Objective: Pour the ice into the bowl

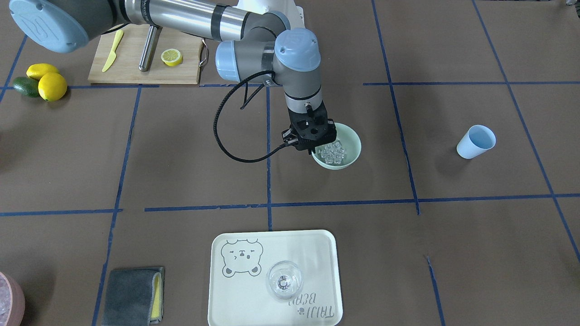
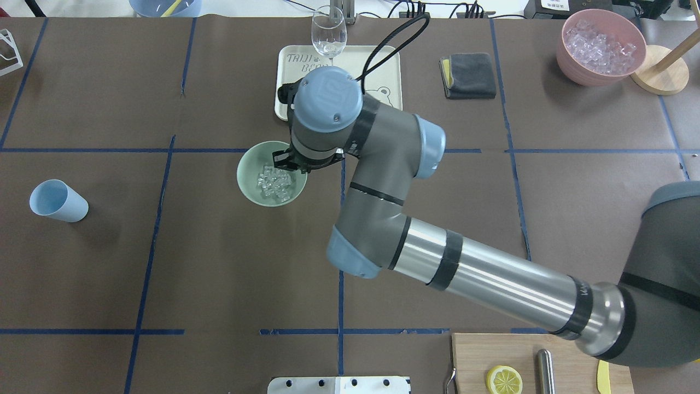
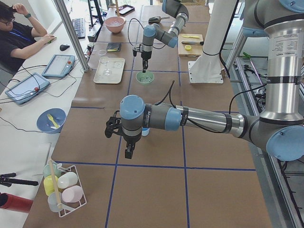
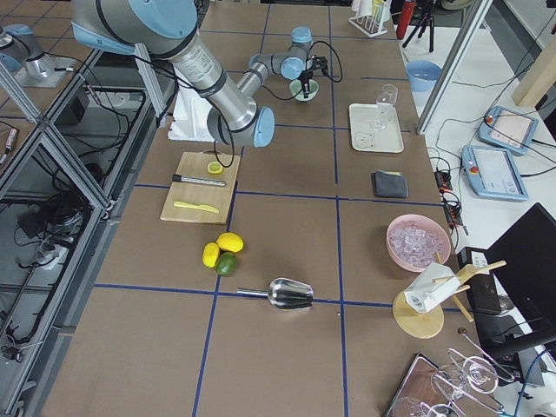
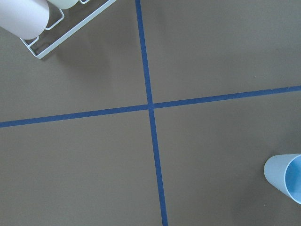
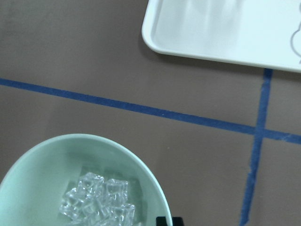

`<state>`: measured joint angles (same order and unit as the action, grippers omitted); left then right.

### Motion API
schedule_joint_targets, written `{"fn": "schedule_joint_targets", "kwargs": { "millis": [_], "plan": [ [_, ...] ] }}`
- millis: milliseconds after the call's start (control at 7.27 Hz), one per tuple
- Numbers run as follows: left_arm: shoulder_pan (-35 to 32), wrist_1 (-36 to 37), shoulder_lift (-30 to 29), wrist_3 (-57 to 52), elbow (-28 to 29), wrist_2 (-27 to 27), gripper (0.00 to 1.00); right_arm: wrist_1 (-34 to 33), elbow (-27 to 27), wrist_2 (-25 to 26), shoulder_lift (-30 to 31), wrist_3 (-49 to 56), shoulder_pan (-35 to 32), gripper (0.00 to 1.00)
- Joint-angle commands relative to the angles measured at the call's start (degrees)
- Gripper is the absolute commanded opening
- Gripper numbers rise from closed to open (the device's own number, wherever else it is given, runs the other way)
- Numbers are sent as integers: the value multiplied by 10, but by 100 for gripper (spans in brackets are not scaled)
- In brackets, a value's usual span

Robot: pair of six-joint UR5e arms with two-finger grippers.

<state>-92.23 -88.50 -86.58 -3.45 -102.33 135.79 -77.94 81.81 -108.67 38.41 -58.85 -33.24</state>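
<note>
The pale mint-green bowl (image 1: 353, 136) (image 2: 246, 175) (image 6: 47, 160) is held just above the table's middle. The ice (image 1: 333, 153) (image 2: 273, 183) (image 6: 99, 200), small clear cubes, lies heaped inside it. My right gripper (image 1: 312, 151) (image 2: 289, 166) (image 6: 169, 221) points straight down at the bowl's rim. Its fingertips are close together on that rim and look shut on it. My left gripper (image 3: 128, 149) shows only in the exterior left view, hanging over bare table near a light blue cup (image 1: 475, 141) (image 2: 57, 201) (image 5: 284, 176). I cannot tell whether it is open or shut.
A white tray (image 1: 235, 299) holds a clear glass (image 1: 284, 280). A grey cloth (image 1: 133, 296) lies beside it. A pink container (image 2: 601, 46) of crushed ice, a cutting board (image 1: 136, 68) with a lemon half and knife, and whole lemons (image 1: 50, 83) sit on my right side. A wire rack (image 5: 47, 37) stands near my left wrist.
</note>
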Motion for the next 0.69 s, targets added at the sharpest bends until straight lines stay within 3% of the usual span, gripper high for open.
{"fn": "schedule_joint_targets", "kwargs": {
  "millis": [0,275,550],
  "plan": [
    [0,0,0,-1,1,0,100,0,125,-124,140,92,-112,0],
    [-1,0,1,-1,0,0,100,2,155,-222,233,192,-223,0],
    [-1,0,0,-1,0,0,100,12,196,-240,382,354,-264,0]
  ]
}}
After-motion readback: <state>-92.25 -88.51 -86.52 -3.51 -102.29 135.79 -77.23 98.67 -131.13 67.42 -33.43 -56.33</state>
